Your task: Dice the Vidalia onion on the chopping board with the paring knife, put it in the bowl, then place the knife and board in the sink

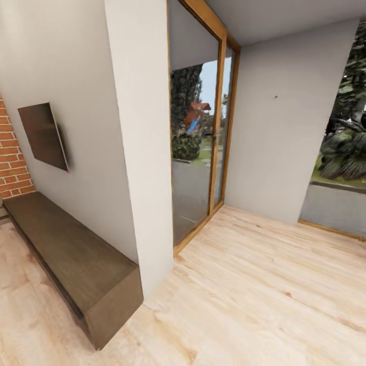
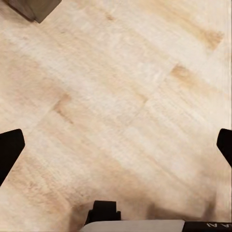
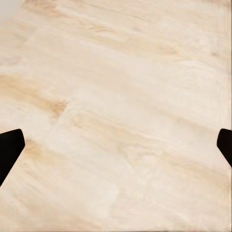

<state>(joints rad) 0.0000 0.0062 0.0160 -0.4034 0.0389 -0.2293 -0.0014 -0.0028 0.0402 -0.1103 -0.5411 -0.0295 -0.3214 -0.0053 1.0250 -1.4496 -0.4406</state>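
While over bare wooden floor, both jaws wide apart, nothing between them.

The head camera is looking forward and slightly down across a pale wooden plank floor toward a white wall pillar and a tall wood-framed glass door, with a long dark brown low bench lying at the near left. Both wrist cameras are pointing straight down at that same plank floor from close above, black fingertips edging each view. The left wrist camera is also catching a corner of the dark bench.
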